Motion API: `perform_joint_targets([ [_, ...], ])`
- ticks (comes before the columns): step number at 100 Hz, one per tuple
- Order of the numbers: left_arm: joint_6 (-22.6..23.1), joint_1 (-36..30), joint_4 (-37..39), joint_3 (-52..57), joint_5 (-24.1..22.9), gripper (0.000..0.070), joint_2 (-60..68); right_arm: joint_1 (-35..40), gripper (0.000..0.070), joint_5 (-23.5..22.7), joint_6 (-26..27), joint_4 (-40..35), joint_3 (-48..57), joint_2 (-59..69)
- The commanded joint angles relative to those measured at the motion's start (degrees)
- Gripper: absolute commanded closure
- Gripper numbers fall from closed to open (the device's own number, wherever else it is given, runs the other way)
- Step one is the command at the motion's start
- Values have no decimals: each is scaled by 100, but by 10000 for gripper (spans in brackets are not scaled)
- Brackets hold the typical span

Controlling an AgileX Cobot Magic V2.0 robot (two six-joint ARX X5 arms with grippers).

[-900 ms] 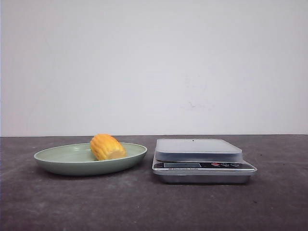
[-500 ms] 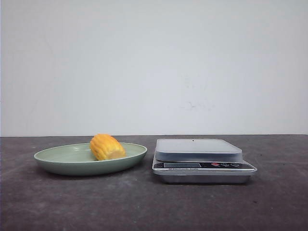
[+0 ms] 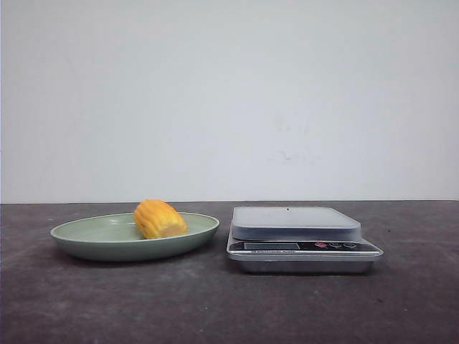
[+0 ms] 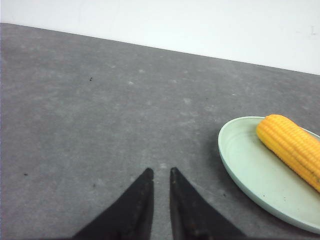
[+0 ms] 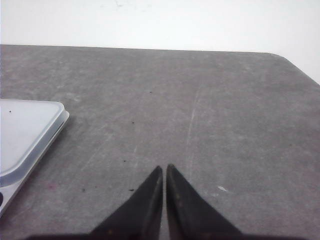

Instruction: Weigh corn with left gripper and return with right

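Note:
The corn [image 3: 159, 218] is an orange-yellow ribbed cob piece lying in the pale green plate [image 3: 86, 240], left of the scale [image 3: 301, 240]. In the left wrist view the corn [image 4: 292, 147] lies on the plate [image 4: 245, 165], off to one side of my left gripper [image 4: 161, 172] and well apart from it. That gripper's black fingers stand close together over bare table, with only a narrow slit and nothing between them. My right gripper [image 5: 164, 169] is shut over bare table, with the scale's platform [image 5: 25, 130] off to its side. Neither arm shows in the front view.
The silver digital scale has a grey platform and a front display [image 3: 271, 246]. A white wall stands behind the dark grey table. The table's far corner [image 5: 285, 56] shows in the right wrist view.

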Motion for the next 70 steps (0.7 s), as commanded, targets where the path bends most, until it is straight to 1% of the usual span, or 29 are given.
perform_joint_targets([
  [1, 31, 0, -39, -70, 13, 683, -4, 4, 696, -2, 66, 61, -26, -2],
  [70, 28, 0, 11, -70, 13, 683, -4, 31, 696, -4, 107, -66, -26, 0],
])
